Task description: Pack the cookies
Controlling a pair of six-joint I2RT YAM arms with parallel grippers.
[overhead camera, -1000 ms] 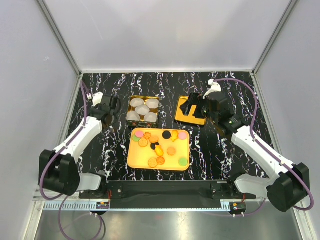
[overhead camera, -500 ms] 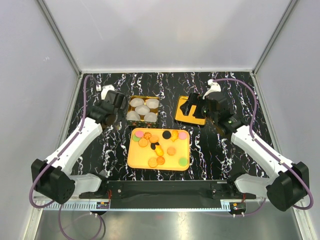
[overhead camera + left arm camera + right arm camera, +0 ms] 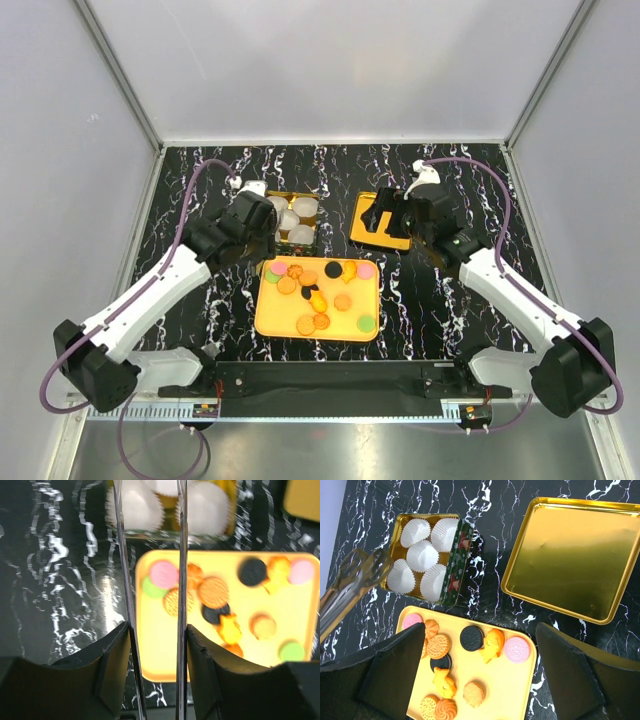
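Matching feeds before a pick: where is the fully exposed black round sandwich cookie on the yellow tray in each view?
Top external: black round sandwich cookie at the far edge of the yellow rectangular tray, centre.
Left wrist: upper right.
Right wrist: lower centre.
Shared landmark: the gold tin of white paper cups, just beyond the tray.

the black marbled table (image 3: 410, 300) bears a yellow tray (image 3: 275, 312), an open tin (image 3: 454, 564) and a gold lid (image 3: 565, 555).

Small round cookies (image 3: 439, 646) lie on the near yellow tray (image 3: 512, 680). Far left, a green tin (image 3: 454, 570) holds five white paper cups (image 3: 422, 555); a gold square lid (image 3: 570, 555) lies right.
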